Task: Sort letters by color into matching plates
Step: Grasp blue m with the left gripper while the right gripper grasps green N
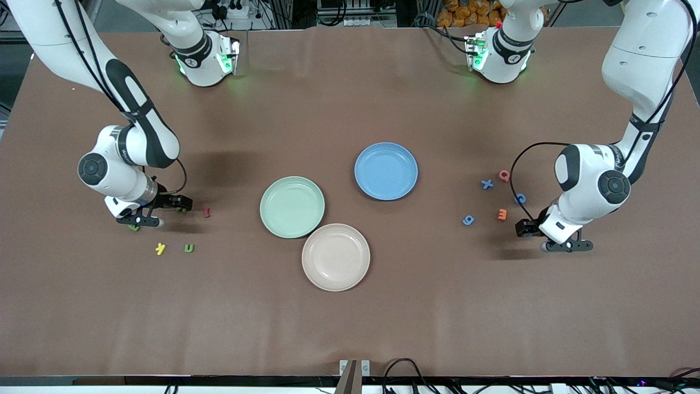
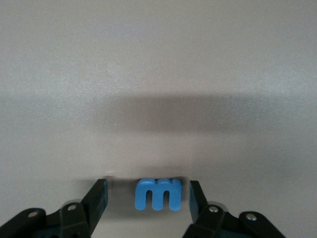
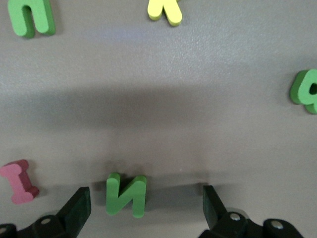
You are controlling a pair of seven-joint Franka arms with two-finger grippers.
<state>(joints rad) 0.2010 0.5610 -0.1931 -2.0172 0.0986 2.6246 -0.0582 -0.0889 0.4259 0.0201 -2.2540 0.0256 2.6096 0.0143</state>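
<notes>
Left wrist view: left gripper (image 2: 148,201) was wide open, low over the table, blue m (image 2: 158,194) sitting btwn its fingers, long axis spanning the gap. Right gripper (image 3: 143,203) also wide, green N (image 3: 126,195) btwn fingers, nearer one side; plates (image 1: 292,207) mid-table.

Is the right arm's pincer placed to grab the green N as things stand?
Probably yes. The right pincer is open and low, with the green N between its fingers, nearer one. The pink I lies outside them, so nothing blocks it.

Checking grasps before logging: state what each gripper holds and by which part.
Nothing held. Left gripper is open around the blue m; right gripper is open around the green N, both on the table.
</notes>
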